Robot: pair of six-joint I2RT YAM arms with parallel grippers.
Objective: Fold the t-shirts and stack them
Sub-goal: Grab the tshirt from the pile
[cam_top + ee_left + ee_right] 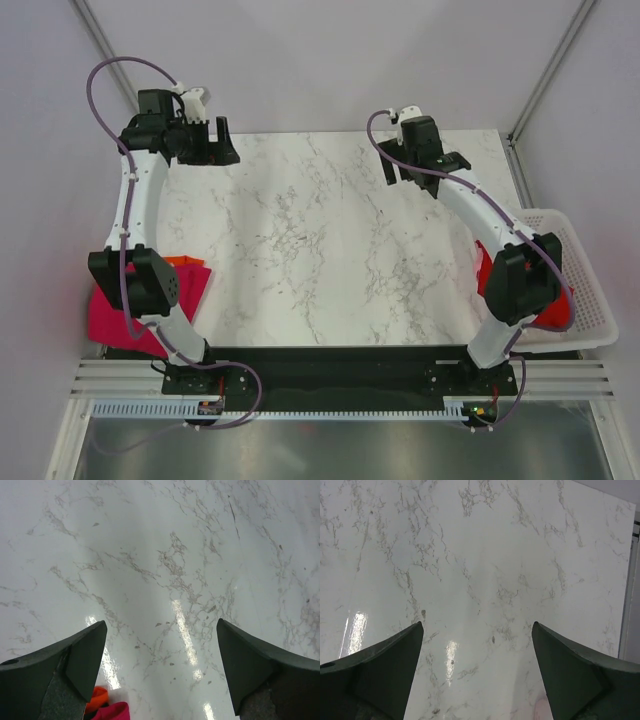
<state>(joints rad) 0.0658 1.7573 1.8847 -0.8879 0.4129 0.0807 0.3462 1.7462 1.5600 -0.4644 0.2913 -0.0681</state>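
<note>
Overhead view of a white marble-patterned table filling the middle of the scene. Two white-and-black robot arms bolted side by side at its near edge: left arm rising along the left side, right arm arching up the right side, each trailed by a purple cable, both reaching toward the far edge and well apart from each other. White perforated basket just beside the table's right edge, with a red t-shirt bunched inside, mostly hidden behind the right arm's elbow. At the near left edge, a folded magenta t-shirt with an orange t-shirt touching it on the table side, both partly covered by the left arm's elbow. Same two colours peeking in at the bottom of the left wrist view, just beside the left finger. Left gripper spread wide above the marble near the far left corner, pinching nothing. Right gripper likewise spread wide over the marble near the far edge — only tabletop showing between its dark fingers.
</note>
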